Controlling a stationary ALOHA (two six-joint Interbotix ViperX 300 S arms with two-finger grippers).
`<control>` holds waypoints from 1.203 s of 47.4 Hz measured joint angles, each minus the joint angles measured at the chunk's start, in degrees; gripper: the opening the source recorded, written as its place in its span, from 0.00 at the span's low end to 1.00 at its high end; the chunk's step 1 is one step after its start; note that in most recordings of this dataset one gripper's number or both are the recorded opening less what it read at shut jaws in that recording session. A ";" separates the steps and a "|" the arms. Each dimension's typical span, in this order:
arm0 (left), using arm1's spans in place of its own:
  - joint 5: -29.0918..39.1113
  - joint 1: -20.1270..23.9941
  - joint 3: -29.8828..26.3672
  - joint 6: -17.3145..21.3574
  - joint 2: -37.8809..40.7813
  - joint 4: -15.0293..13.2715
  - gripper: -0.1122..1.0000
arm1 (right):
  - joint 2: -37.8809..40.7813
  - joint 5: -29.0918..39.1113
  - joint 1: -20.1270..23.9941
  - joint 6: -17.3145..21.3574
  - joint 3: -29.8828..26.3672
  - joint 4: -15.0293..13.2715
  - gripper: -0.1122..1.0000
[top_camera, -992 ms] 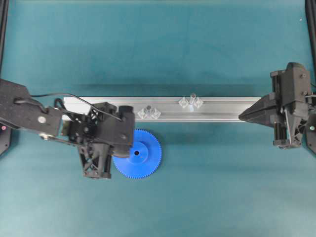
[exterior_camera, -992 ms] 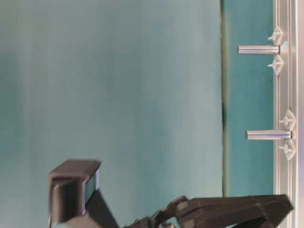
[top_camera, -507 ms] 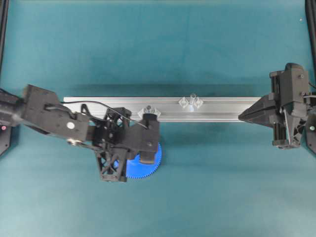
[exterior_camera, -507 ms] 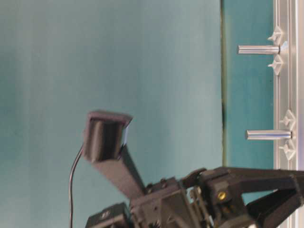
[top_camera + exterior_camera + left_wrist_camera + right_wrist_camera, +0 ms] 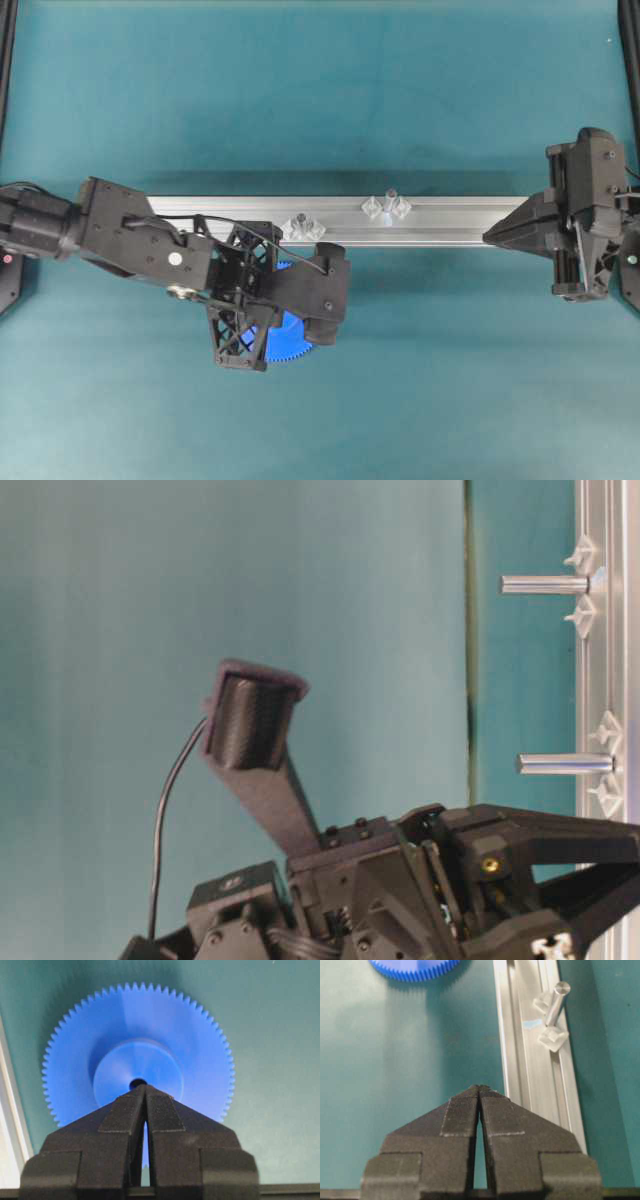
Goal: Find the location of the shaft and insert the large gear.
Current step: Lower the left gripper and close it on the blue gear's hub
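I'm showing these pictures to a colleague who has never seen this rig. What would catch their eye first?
Probably the bright blue gear flat on the teal mat, filling the left wrist view, with the left gripper shut and its tips above the hub. Next, the silver rail across the table with two upright pins in clear brackets, one being the shaft. The right gripper sits shut at the rail's right end.
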 measured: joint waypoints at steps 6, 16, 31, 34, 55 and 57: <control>2.90 0.00 -1.41 0.09 0.97 0.00 0.11 | 0.09 0.00 0.00 0.00 0.00 0.00 0.14; 4.22 0.00 -2.72 0.18 1.67 0.00 0.11 | -0.09 0.00 0.00 0.00 0.00 0.00 0.14; 4.48 0.00 -2.90 0.26 1.76 0.09 0.11 | -0.09 0.00 0.00 0.00 0.00 0.00 0.14; 4.57 0.00 -2.99 0.26 1.76 0.09 0.13 | -0.09 0.00 0.00 0.00 0.00 0.00 0.14; 3.52 0.00 -2.90 0.09 2.11 0.09 0.94 | -0.09 -0.35 0.00 0.00 0.09 0.00 0.14; 3.25 0.00 -2.90 0.26 2.37 0.09 0.95 | -0.18 -0.44 0.00 0.00 0.00 0.00 0.14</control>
